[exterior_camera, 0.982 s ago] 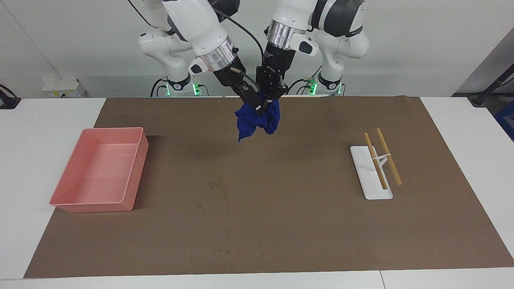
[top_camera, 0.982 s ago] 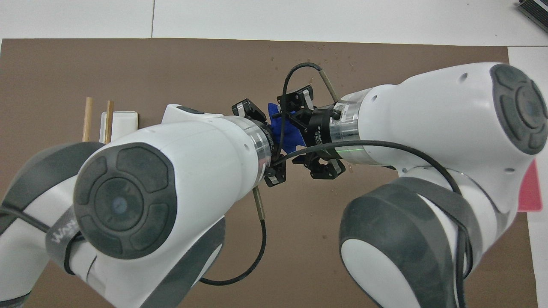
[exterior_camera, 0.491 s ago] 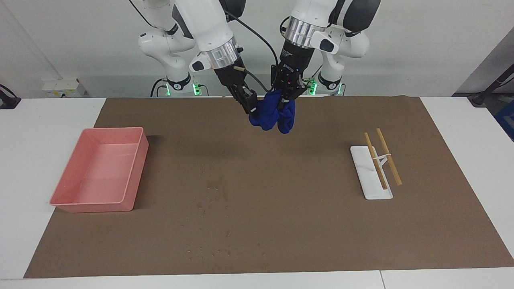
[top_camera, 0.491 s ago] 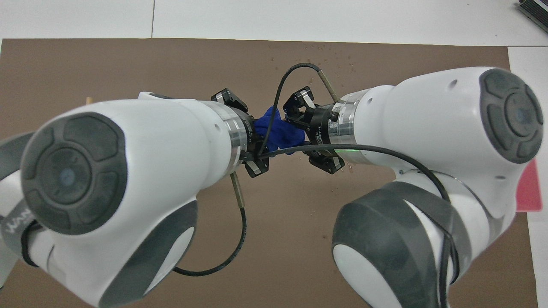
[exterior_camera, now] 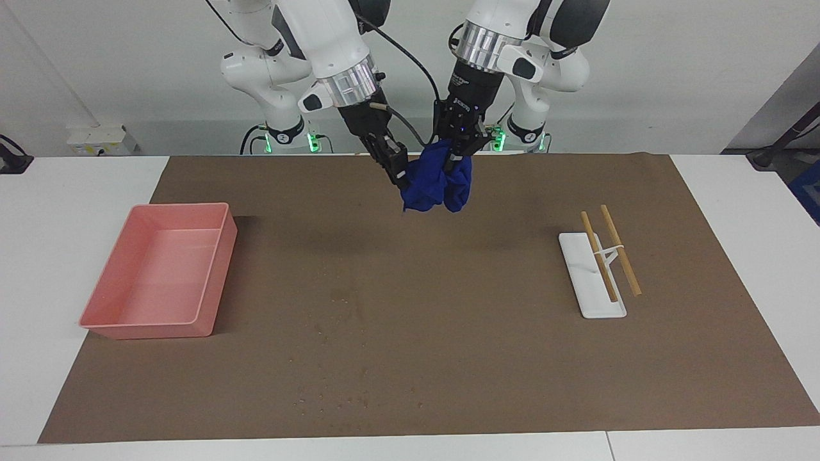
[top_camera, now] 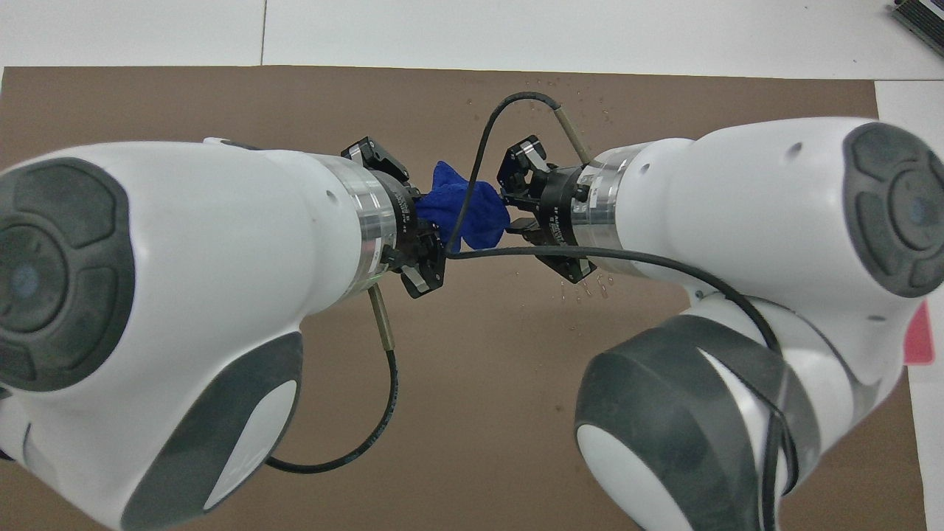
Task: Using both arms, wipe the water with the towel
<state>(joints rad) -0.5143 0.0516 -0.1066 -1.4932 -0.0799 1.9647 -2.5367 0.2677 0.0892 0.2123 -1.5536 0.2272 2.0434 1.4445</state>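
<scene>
The deep-blue towel (exterior_camera: 437, 186) (top_camera: 464, 210) hangs bunched in the air between both grippers, over the part of the brown mat nearest the robots. My left gripper (exterior_camera: 459, 159) (top_camera: 422, 221) is shut on the towel's top from the left arm's side. My right gripper (exterior_camera: 400, 171) (top_camera: 514, 214) is still partly open at its other edge. Water shows as tiny droplets (exterior_camera: 346, 401) near the mat's edge farthest from the robots, with a smaller patch of droplets (exterior_camera: 339, 299) mid-mat. Overhead, more droplets (top_camera: 582, 291) glisten under the right wrist.
A pink tray (exterior_camera: 160, 275) (top_camera: 918, 339) stands toward the right arm's end of the mat. A white stand with two wooden sticks (exterior_camera: 592, 282) lies toward the left arm's end. The brown mat (exterior_camera: 487, 358) covers most of the white table.
The right gripper has partly shut near the towel beside the left one. The left hand lifted a little and shifted toward the left arm's end with the towel.
</scene>
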